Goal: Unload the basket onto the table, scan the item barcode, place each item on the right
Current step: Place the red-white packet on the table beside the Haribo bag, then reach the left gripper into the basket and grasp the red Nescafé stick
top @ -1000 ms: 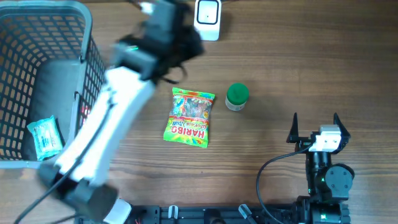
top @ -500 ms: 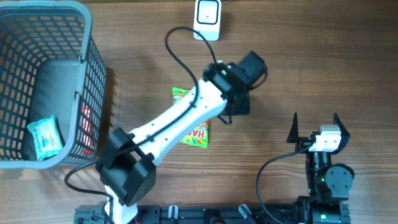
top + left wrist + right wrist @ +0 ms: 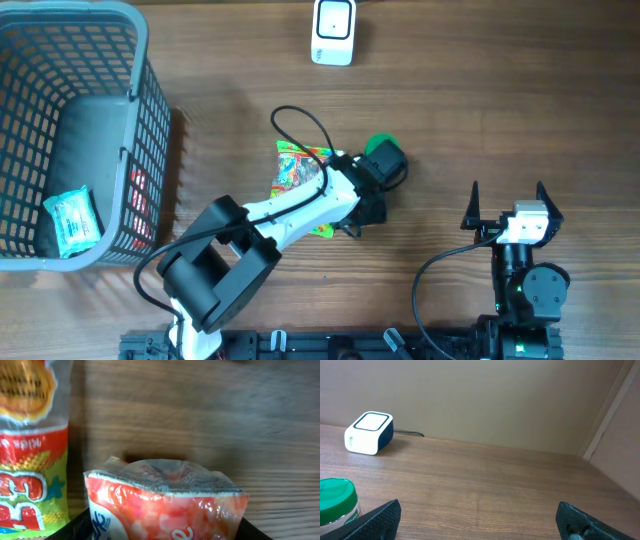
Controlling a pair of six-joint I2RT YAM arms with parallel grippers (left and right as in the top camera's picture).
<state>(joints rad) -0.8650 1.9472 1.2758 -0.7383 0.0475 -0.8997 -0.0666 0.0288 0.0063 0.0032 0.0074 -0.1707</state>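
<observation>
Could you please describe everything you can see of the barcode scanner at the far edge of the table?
The barcode scanner is a small rounded box, plastic by its look, white on top with a dark square outline and a dark blue side. It sits flat on the wooden table near the far edge. A dark cable leaves its back. Nothing else touches it.

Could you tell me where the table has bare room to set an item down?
Bare wood lies right of the scanner, beyond the right gripper, and between basket and scanner. Crowded: the left gripper with its red packet, Haribo bag and green-lidded jar.
</observation>
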